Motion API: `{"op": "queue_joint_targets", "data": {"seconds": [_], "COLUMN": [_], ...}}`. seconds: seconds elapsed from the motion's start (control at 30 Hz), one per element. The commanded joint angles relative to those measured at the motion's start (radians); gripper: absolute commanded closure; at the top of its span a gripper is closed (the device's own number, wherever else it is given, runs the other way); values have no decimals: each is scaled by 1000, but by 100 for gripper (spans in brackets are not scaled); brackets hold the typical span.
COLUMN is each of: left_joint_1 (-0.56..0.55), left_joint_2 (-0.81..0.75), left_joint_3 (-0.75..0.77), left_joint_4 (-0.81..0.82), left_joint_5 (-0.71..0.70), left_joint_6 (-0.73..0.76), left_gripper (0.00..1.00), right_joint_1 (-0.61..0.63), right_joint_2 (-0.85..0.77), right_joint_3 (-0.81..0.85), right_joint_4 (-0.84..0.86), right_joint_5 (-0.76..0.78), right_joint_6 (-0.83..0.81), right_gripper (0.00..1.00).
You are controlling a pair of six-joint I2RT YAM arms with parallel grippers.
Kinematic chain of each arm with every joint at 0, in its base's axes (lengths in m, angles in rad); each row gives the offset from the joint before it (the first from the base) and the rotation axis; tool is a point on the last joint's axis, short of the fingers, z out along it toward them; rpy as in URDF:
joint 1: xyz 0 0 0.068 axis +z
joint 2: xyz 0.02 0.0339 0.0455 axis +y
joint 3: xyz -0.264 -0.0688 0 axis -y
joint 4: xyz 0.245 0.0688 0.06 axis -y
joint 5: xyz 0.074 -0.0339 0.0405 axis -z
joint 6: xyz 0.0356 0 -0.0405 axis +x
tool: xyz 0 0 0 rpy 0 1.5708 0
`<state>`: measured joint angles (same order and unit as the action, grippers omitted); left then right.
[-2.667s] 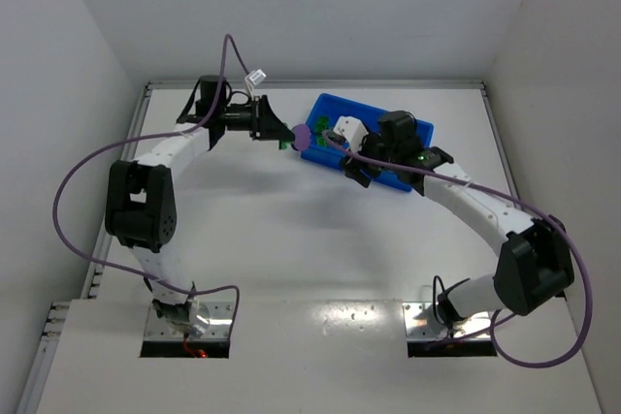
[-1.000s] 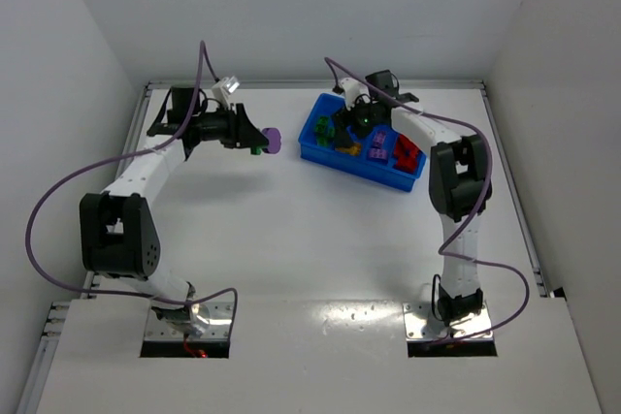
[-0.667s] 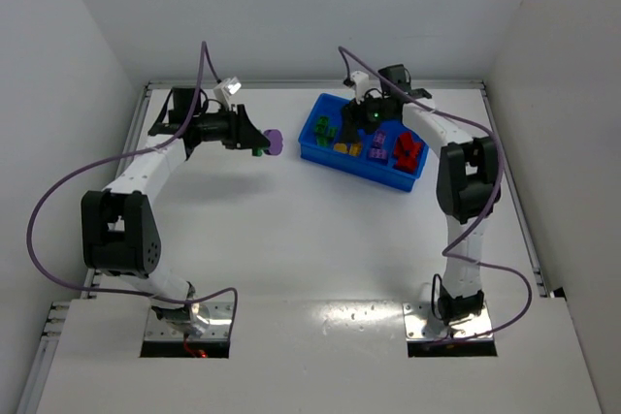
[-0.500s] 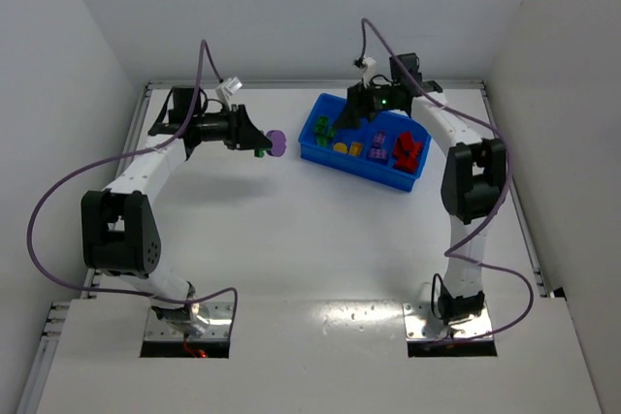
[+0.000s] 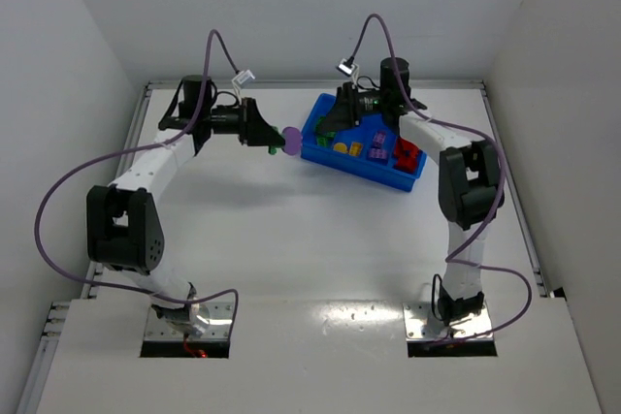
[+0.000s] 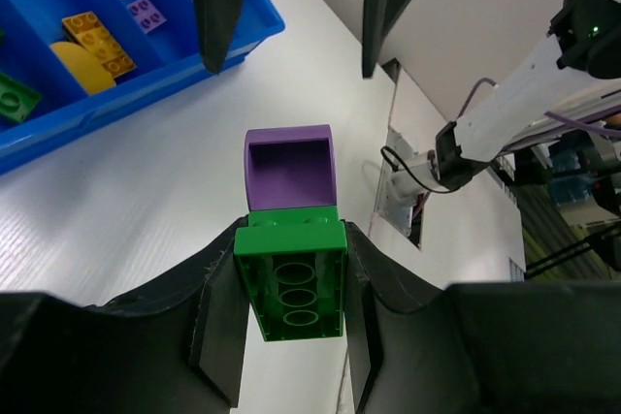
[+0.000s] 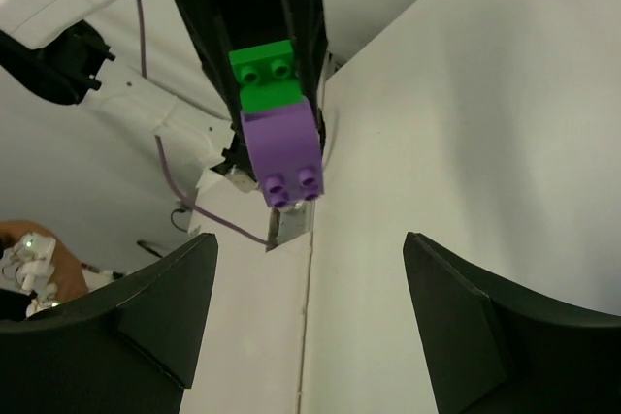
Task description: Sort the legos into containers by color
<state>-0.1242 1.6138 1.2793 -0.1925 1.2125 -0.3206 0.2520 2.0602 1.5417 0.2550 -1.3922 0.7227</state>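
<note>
My left gripper (image 5: 273,136) is shut on a green brick (image 6: 291,273) with a purple brick (image 6: 288,170) joined to its front end. It holds this stack (image 5: 285,140) in the air just left of the blue bin (image 5: 415,177). My right gripper (image 5: 325,126) is open and empty over the bin's left end, facing the stack. In the right wrist view the purple brick (image 7: 282,158) and green brick (image 7: 264,75) lie ahead of my open gripper (image 7: 310,307), apart from it. The bin holds yellow (image 5: 342,148), purple (image 5: 378,147) and red (image 5: 408,153) bricks in separate sections.
The bin's near wall (image 6: 107,123) shows in the left wrist view, with yellow bricks (image 6: 89,41), purple bricks (image 6: 146,13) and a green brick (image 6: 14,100) inside. White walls close in the table at the left, back and right.
My left gripper has moved right toward the bin with the stack. My right arm has swung round from above the bin so its open gripper faces the stack.
</note>
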Motion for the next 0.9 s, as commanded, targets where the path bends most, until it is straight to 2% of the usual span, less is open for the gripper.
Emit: {"op": "queue_joint_targets", "data": {"seconds": [0.0,0.7,0.8,0.83,0.87], "left_joint_1": [-15,-52,-52,-52,-52], "left_joint_2": [11,31,31,31,41], "left_joint_3": [38,48,48,48,39], "left_joint_4": [88,212,261,277,315], "left_joint_5": [55,73,64,64,64], "left_joint_6": [-32,-149,-175,-202,-216], "left_gripper": [92,92,92,92,92], "right_joint_1": [15,98,107,107,116], "right_joint_2": [-2,17,17,17,17], "right_joint_3": [63,61,61,61,61], "right_joint_4": [107,187,187,187,187], "right_joint_5": [-67,-59,-59,-59,-59], "right_joint_6": [50,50,50,50,50], "right_gripper": [22,22,29,38,41]}}
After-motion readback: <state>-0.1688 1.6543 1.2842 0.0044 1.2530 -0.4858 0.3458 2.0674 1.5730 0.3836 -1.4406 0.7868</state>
